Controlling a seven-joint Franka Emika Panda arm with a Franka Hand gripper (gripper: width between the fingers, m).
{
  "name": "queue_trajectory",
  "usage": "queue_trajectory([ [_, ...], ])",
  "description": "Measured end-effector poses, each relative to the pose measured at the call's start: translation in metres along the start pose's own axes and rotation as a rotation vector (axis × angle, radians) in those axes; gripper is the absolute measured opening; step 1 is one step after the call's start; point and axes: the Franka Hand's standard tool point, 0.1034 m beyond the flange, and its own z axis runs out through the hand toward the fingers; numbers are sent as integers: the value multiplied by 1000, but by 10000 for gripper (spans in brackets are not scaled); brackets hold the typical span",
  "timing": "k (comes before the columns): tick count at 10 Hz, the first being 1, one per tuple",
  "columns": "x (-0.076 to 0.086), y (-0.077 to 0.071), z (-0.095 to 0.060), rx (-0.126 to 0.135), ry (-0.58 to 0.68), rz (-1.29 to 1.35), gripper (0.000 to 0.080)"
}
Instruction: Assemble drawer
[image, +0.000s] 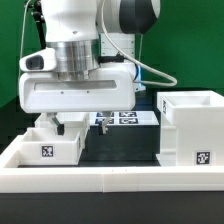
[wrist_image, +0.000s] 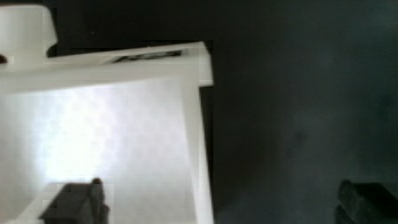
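Over at about 8 o'clock in the exterior view, a small white tray (image: 47, 147) sits on the dark desk (image: 120, 145), with a square black-and-white front tag (image: 47, 152) on its near face. Right above it, filling 12 o'clock, hangs the bulky white arm (image: 85, 50), its end effector (wrist_image: 219, 200) lowered close to the tray's back edge. From the wrist view the end effector is released: the two dark fingers (wrist_image: 75, 200) stand far apart with nothing gripped, one over the tray's pale surface, the other over bare desk beside it. Whether that first finger touches the tray I cannot tell. A rim tag (wrist_image: 151, 57) shows on the tray's edge in that view. Near the centre of the exterior view the marker board (image: 125, 117) lies flat behind the arm. At 4 o'clock the tall box (image: 190, 125) stands upright, open at the top, well apart from the tray, with a box tag (image: 202, 156) low on its front. Along 6 o'clock a low wall (image: 100, 180) edges the desk.
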Motion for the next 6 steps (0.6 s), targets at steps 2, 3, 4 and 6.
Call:
queue_trajectory([
  [2, -3, 1, 14, -10, -1, -36, 649],
  [3, -5, 3, 18, -12, -5, -38, 649],
  [4, -7, 3, 21, -14, -10, -42, 649],
  [6, -9, -3, 26, -14, -18, -54, 649],
])
